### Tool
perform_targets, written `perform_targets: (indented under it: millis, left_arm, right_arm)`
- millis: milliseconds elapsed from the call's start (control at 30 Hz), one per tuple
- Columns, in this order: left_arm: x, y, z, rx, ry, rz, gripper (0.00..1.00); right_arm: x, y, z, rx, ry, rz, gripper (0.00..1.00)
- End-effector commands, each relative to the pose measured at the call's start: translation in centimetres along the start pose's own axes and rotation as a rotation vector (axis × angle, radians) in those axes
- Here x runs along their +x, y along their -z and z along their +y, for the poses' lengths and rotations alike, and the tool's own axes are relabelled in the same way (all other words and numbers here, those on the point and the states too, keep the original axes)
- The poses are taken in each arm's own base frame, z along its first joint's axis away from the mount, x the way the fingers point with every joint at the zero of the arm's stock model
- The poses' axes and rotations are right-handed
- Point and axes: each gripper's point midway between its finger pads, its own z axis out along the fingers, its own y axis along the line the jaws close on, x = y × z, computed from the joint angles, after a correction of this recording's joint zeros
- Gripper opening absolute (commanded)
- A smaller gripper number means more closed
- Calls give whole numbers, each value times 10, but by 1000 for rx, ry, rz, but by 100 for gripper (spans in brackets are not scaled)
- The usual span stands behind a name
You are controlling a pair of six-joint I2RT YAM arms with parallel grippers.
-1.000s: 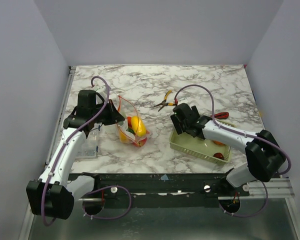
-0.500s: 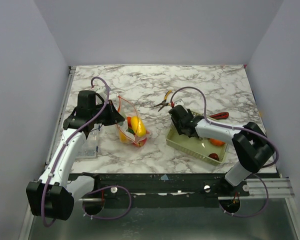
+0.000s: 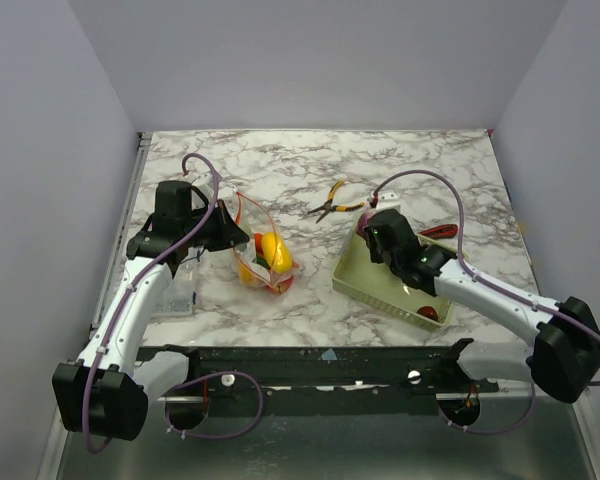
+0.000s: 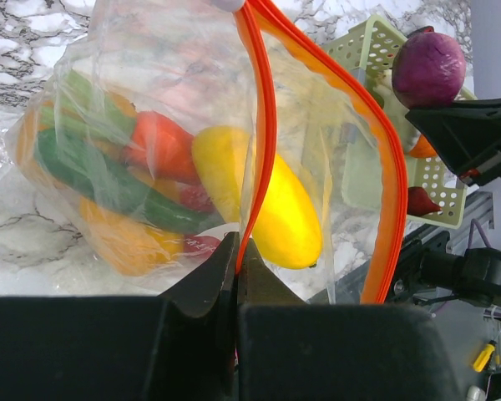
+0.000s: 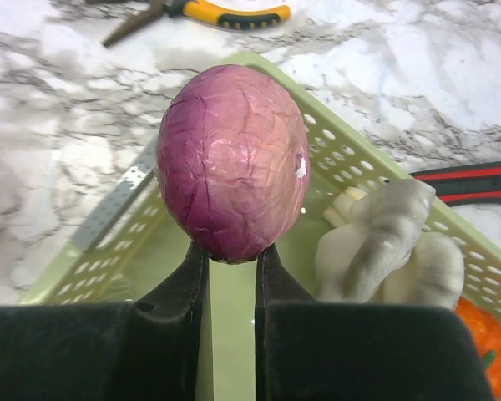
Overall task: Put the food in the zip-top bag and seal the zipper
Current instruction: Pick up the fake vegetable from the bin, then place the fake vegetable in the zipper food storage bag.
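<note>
**Left gripper** (image 4: pixel 236 267): closed, pinching the zipper (image 4: pixel 256 125) on one lip of the bag (image 3: pixel 263 262) and holding the mouth up. The other lip arcs away toward the basket side, so a gap stands between the two orange strips. The bag lies left of the table's (image 3: pixel 280 165) middle, toward the near edge. It holds a mango (image 4: pixel 275 213) and green and orange-red pieces.

**Right gripper** (image 5: pixel 231 263): closed on the purple piece (image 5: pixel 232 163). Both fingers grip its lower end, and it stands upright, clear above the basket (image 5: pixel 108 219). The basket sits toward the near right corner. White bulbs (image 5: pixel 384 242) and an orange piece (image 5: pixel 484 334) lie in it, and the top view shows a red piece (image 3: pixel 428 313) at its near end. Pliers (image 5: pixel 209 12) lie beyond it, toward the far edge.

**Step in hand, by judgement:** carry the purple piece to the bag mouth. The task is partly done: at least two food pieces remain in the basket and the zipper is unsealed.

**Recommendations:**
- The hold is low on a rounded, smooth-looking piece that could pivot or slip, so travel level and without jerks.
- Approach between the strips from the open side, not over the pinched lip.
- Lower past the zipper before release, so the piece drops inside rather than rolling off the film.
- The left pinch should not shift; contact with the raised lip could collapse the mouth.
</note>
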Motion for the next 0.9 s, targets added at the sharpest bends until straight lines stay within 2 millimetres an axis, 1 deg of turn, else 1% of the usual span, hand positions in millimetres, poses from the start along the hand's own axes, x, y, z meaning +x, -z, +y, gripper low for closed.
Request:
perform_targets:
  millis: [0,100,300,467,600,667,733,800,833,867]
  left_arm:
    - [3,2,-2,14,-15,-7,0]
    - [3,2,-2,15,-16,-7,0]
    - [3,2,-1,12,-17,-11,0]
    - [1,3,-2,15,-22,-16,0]
    - [-2,3,3,-18,-22,-17,0]
    - [-2,5,-1,1,-27,-15,0]
    - [-4,7,-3,5,-35,-34,0]
    - [-4,8,0,-11,-38,-46,0]
    - [-4,9,0,-13,-41,-47,0]
    - [-4,10,-1,-11,-42,-48,0]
  right_arm:
    - [-15,18,29,-175,-121,-32,0]
    - [-34,36,44,-283,-182,-71,0]
    - [-72,63,63,-412,-268,-122,0]
    - [-100,88,94,-530,-294,-173,0]
    - [-124,109,129,-661,-324,-180,0]
    - [-132,121,152,-720,-310,-187,0]
    - [-136,129,175,-767,-309,-177,0]
    - [-143,139,197,-819,-338,-166,0]
    - [-150,145,205,-842,-361,-175,0]
    - [-152,149,215,-856,-392,-166,0]
